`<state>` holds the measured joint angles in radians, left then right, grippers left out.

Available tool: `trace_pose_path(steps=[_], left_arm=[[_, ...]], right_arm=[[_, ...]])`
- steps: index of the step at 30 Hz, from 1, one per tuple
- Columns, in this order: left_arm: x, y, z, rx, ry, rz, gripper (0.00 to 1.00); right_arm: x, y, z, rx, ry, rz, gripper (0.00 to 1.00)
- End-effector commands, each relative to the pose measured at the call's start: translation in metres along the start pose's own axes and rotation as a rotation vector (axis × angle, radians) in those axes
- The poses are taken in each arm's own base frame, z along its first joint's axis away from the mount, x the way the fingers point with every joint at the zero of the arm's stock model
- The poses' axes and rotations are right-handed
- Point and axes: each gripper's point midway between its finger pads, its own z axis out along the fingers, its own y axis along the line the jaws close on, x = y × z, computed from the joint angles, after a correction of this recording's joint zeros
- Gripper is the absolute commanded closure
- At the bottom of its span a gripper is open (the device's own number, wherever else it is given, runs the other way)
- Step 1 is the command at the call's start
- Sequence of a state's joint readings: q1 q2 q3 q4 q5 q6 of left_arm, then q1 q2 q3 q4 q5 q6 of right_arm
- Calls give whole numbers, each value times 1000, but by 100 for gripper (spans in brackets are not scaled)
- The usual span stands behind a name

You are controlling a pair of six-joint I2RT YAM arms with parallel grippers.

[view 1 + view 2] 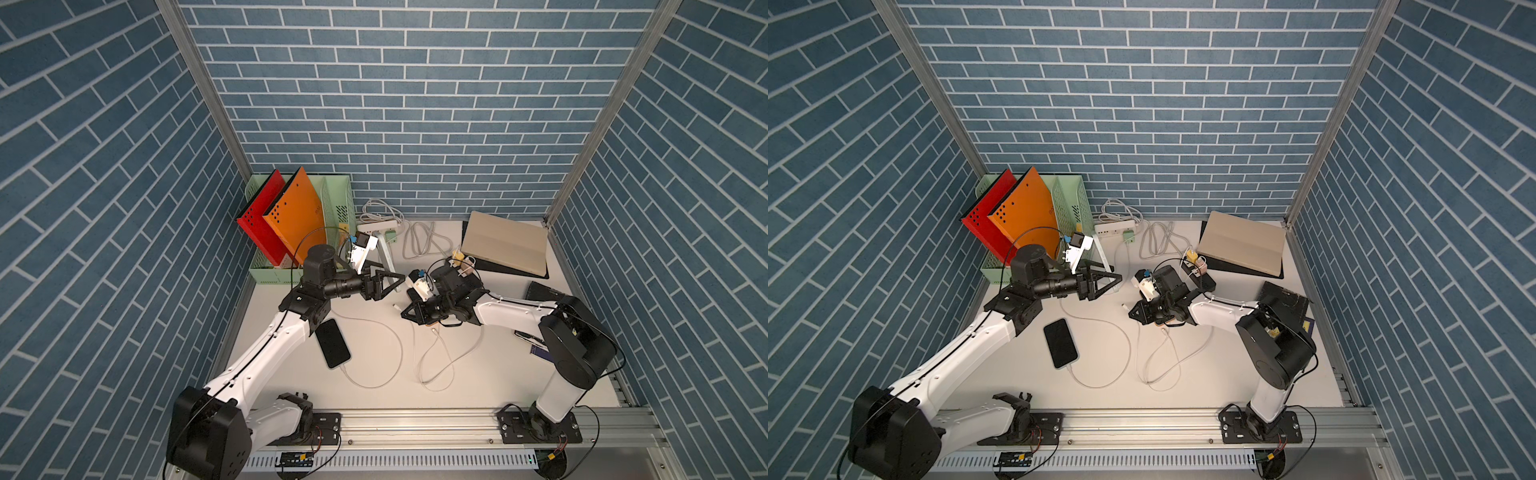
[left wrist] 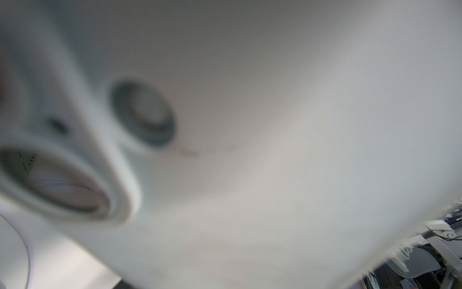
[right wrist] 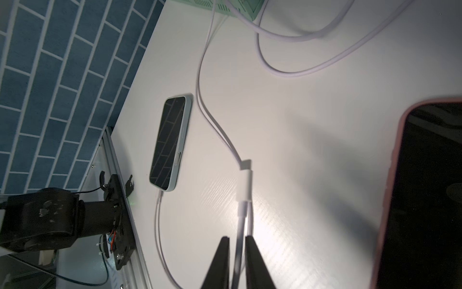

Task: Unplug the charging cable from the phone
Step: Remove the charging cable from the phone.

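Right claw [image 3: 237, 239]: slightly parted around thin white charging cable [image 3: 240, 220]; plug [image 3: 246, 185] free on white counter [image 3: 312, 112], apart from pink-cased phone [image 3: 425, 200]. Left claw [image 1: 400, 278]: holding pink-cased phone. Step: release, unplugging apparently done. Next: grip cable again.

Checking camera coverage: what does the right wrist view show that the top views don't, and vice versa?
Only the right wrist view: a white cable running between the fingers of the right gripper, and the dark screen of a pink-cased phone. Only the top views: the red folder, the orange folder and the left gripper. Both: the green-cased phone lying flat, its charging cable plugged in.
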<state>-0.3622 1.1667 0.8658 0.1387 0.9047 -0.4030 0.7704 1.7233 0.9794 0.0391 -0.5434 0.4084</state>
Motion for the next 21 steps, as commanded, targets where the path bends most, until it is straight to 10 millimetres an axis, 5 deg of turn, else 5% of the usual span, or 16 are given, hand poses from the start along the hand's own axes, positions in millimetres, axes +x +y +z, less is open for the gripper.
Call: trace_pose_path(steps=[1, 5, 11, 21], left_arm=[[-26, -19, -7, 30, -63, 95, 100], [-25, -18, -7, 30, -64, 96, 100], [-24, -19, -7, 38, -57, 95, 100], [-17, -26, -7, 77, -21, 113, 100]], right_arm=[[-7, -2, -2, 38, -5, -22, 71], [-10, 1, -4, 24, -11, -27, 52], [-25, 7, -17, -16, -46, -29, 42], [-75, 66, -78, -297, -216, -156, 30]])
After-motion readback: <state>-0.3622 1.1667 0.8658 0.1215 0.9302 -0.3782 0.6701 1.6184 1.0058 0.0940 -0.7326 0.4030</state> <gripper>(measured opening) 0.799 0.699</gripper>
